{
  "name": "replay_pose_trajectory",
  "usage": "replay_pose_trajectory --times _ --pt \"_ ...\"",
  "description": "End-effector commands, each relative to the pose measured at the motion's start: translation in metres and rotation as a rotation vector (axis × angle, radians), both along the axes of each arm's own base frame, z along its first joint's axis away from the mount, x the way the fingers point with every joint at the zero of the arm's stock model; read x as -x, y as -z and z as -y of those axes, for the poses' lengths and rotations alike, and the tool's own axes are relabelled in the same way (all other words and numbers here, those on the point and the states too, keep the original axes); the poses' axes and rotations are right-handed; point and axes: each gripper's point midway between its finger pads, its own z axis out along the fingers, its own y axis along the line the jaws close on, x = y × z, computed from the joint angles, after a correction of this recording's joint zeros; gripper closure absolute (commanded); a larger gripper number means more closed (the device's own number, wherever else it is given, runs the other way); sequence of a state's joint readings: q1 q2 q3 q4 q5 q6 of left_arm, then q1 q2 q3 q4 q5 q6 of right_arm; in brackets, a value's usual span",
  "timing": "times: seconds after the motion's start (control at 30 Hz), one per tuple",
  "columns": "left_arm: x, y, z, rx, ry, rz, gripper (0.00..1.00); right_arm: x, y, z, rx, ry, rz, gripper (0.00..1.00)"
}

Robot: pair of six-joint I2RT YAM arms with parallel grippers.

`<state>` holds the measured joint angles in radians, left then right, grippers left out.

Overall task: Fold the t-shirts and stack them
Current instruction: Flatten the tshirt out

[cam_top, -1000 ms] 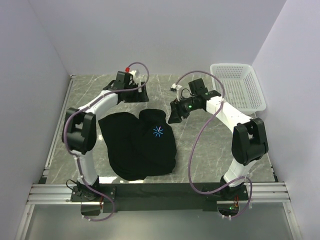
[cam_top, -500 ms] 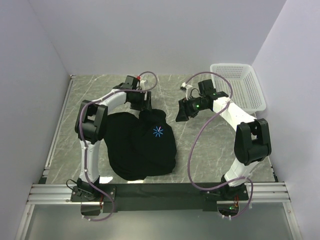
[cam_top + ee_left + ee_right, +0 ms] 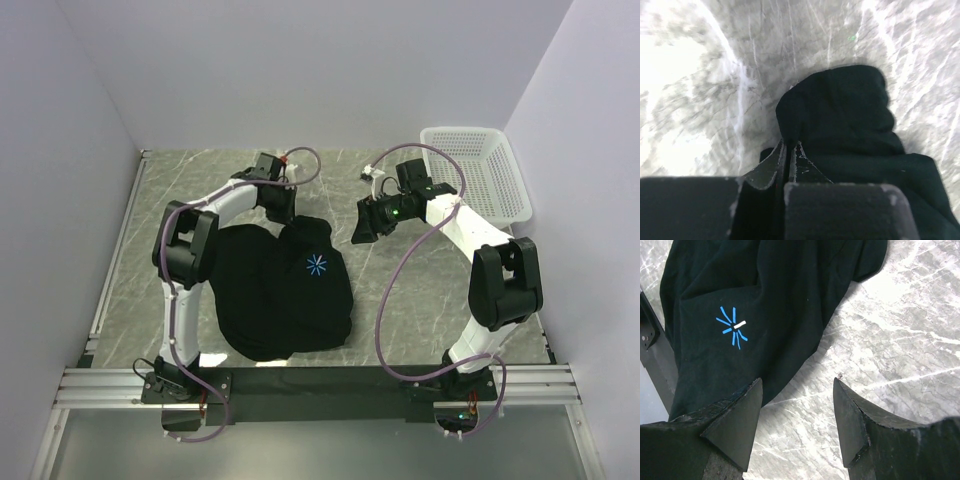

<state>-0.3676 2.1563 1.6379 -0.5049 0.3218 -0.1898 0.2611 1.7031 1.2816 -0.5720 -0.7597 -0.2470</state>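
Note:
A black t-shirt [image 3: 285, 290] lies crumpled in a heap on the marble table, its light-blue starburst print [image 3: 316, 264] facing up. My left gripper [image 3: 283, 213] is at the heap's far edge. In the left wrist view its jaws [image 3: 788, 145] are pressed together with the black cloth [image 3: 845, 115] pinched at their tips. My right gripper [image 3: 360, 228] hovers just right of the heap's far corner. Seen from the right wrist, it [image 3: 797, 382] stands open over bare marble, with the t-shirt [image 3: 765, 290] and its print [image 3: 733, 327] ahead to the left.
A white plastic basket [image 3: 475, 175] stands at the far right corner by the wall. White walls close in the table on three sides. A metal rail [image 3: 320, 385] runs along the near edge at the arm bases.
My left gripper came down at the t-shirt's far edge and shut there. The right gripper drew back slightly to the right, then held still.

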Motion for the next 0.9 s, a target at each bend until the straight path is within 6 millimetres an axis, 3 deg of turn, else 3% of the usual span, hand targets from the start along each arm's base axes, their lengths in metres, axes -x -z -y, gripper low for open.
replay_pose_trajectory --times 0.0,0.07,0.1,0.17,0.2,0.3,0.57,0.7,0.8,0.83,0.87 --pt "-0.024 -0.100 -0.003 0.081 -0.052 0.233 0.99 -0.001 -0.008 -0.002 -0.012 -0.002 0.015 0.35" --pt "-0.035 -0.140 -0.010 0.118 -0.096 0.332 0.99 -0.001 -0.009 -0.002 -0.016 0.000 0.020 0.35" --pt "-0.033 -0.175 -0.014 0.150 -0.107 0.402 0.99 0.000 -0.011 -0.003 -0.023 -0.003 0.021 0.35" --pt "-0.036 -0.216 -0.015 0.209 -0.118 0.503 0.99 0.000 -0.013 -0.004 -0.033 -0.004 0.025 0.35" --pt "-0.030 -0.246 -0.015 0.245 -0.119 0.568 0.99 0.001 -0.016 -0.006 -0.046 -0.012 0.024 0.35" --pt "-0.019 -0.287 -0.013 0.314 -0.096 0.648 0.99 -0.001 -0.023 -0.009 -0.072 -0.023 0.039 0.35" --pt "0.010 -0.343 -0.012 0.376 -0.032 0.738 0.99 -0.001 -0.049 -0.038 -0.201 -0.117 0.070 0.34" --pt "0.026 -0.370 -0.017 0.382 -0.015 0.783 0.99 -0.012 -0.062 -0.057 -0.266 -0.138 0.069 0.34" --pt "0.036 -0.380 -0.024 0.374 -0.021 0.806 1.00 -0.029 -0.067 -0.069 -0.282 -0.136 0.087 0.33" --pt "0.039 -0.374 -0.025 0.367 -0.025 0.791 0.99 -0.036 -0.068 -0.071 -0.284 -0.134 0.109 0.33" --pt "0.041 -0.374 -0.028 0.359 -0.037 0.792 1.00 -0.042 -0.060 -0.074 -0.277 -0.130 0.098 0.33"
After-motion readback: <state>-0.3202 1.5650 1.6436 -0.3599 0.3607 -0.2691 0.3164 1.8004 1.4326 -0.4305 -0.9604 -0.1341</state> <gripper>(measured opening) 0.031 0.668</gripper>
